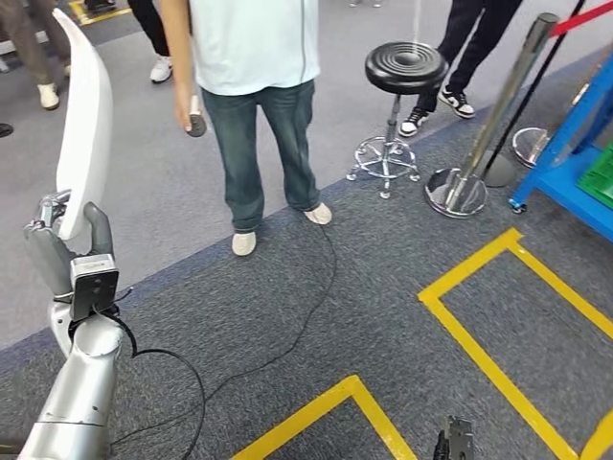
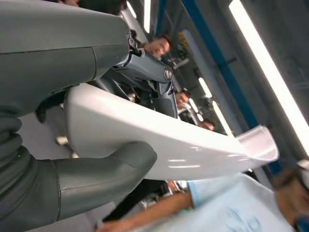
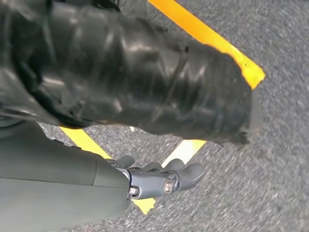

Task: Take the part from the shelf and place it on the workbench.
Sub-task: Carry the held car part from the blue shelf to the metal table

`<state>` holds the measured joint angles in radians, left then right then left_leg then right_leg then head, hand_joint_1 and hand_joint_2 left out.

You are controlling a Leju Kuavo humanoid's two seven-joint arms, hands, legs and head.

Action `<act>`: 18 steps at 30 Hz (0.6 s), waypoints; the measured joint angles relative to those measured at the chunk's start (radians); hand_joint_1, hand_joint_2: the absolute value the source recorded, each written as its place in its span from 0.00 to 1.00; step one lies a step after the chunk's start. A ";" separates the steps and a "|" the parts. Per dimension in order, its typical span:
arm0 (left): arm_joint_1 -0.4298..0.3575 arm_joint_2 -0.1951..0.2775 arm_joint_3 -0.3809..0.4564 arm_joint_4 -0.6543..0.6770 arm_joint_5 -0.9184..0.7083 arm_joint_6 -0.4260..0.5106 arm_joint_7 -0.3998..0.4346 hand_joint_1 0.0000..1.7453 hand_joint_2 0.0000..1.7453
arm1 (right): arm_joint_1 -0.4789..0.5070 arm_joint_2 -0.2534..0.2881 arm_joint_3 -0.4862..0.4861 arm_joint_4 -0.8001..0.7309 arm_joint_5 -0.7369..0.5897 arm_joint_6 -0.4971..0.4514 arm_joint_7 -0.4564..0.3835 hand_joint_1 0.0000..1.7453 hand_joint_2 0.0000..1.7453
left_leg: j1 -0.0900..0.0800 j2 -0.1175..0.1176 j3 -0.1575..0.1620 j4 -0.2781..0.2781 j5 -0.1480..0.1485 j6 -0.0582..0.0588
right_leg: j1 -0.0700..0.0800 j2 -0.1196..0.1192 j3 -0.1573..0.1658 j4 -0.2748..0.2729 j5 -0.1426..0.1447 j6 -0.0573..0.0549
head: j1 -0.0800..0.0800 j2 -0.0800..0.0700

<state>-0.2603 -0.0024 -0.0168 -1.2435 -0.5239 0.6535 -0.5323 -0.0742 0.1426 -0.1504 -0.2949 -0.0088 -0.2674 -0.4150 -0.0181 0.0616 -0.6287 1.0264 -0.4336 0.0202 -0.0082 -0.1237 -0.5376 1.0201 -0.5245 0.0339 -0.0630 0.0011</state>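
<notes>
The part (image 1: 86,115) is a long, curved, glossy white shell, standing upright at the left of the head view. My left hand (image 1: 65,254) grips its lower end, raised in front of me. In the left wrist view the thick grey thumb (image 2: 105,169) lies under the white part (image 2: 189,150) and the darker fingers (image 2: 153,72) close over its other side. My right hand (image 3: 156,179) hangs low above the grey carpet with nothing in it, its fingers stretched out over a yellow floor line.
A person (image 1: 253,96) in a light shirt and jeans stands close ahead, holding a small dark object. A black stool (image 1: 405,69), a leaning metal post on a round base (image 1: 463,182) and a blue frame (image 1: 578,163) stand at the right. Yellow tape lines (image 1: 499,278) and a black cable (image 1: 289,345) cross the carpet.
</notes>
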 joint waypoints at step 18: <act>-0.065 -0.019 -0.012 0.076 0.000 0.000 -0.006 1.00 1.00 | 0.024 -0.035 -0.012 0.061 0.072 0.016 0.286 0.00 0.00 | 0.021 -0.128 -0.039 0.074 -0.038 -0.025 | -0.014 0.154 -0.049 0.006 0.050 -0.020 | -0.005 0.000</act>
<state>-0.3255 -0.0217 -0.0286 -1.1674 -0.5237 0.6533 -0.5388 -0.0502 0.1072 -0.1626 -0.2339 0.0628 -0.2516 -0.1289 0.0033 -0.0661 -0.6678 1.1005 -0.4712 -0.0044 -0.0226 0.0299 -0.5866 1.0257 -0.4746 0.0138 -0.0683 0.0011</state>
